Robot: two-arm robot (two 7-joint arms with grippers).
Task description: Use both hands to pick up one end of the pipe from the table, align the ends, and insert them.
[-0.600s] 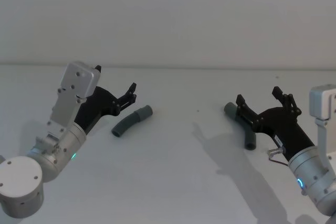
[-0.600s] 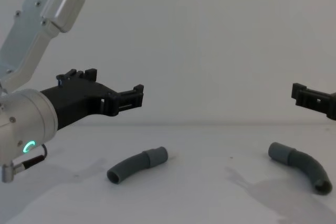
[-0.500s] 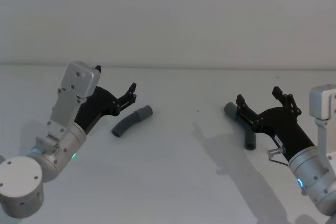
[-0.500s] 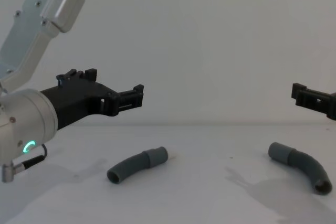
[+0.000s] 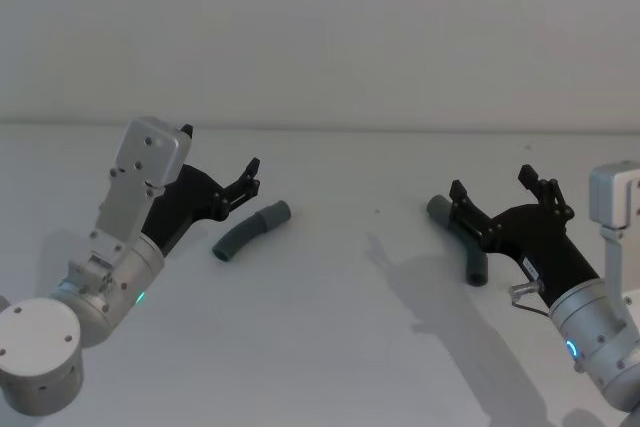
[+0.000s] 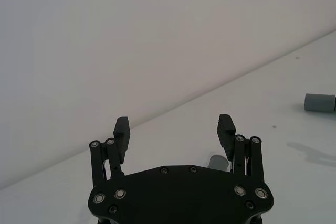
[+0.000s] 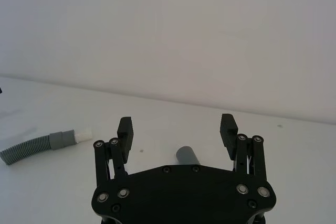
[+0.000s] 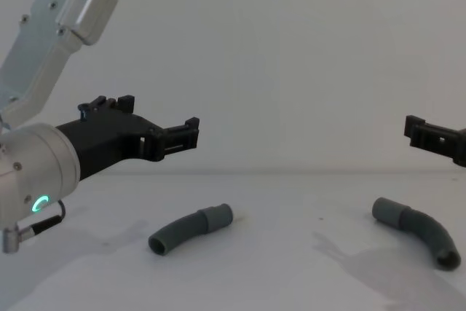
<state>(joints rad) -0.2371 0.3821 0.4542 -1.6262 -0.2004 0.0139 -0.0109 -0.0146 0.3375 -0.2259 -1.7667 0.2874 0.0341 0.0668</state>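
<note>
1. The left gripper (image 5: pixel 218 150) is hanging above the left side of the table (image 5: pixel 330 347), fingers spread wide and holding nothing.
2. The right gripper (image 5: pixel 492 182) is hanging above the right side, likewise spread and empty.
3. The left pipe piece (image 5: pixel 250 230) is lying flat just to the right of the left gripper's fingertips and below them. Its long axis is running from near-left to far-right, cuff end pointing toward the centre. The right wrist view is showing a whitish tip (image 7: pixel 83 135) on that cuff.
4. The right pipe piece (image 5: pixel 477 265) is lying partly beneath the right gripper, its socket cuff (image 5: pixel 437 209) facing far-left and its ribbed end curving back toward the robot.
5. Judgement: each arm is sitting nearer its own piece. Both are needing a descent, with the fingers straddling each piece across its long axis.
</note>
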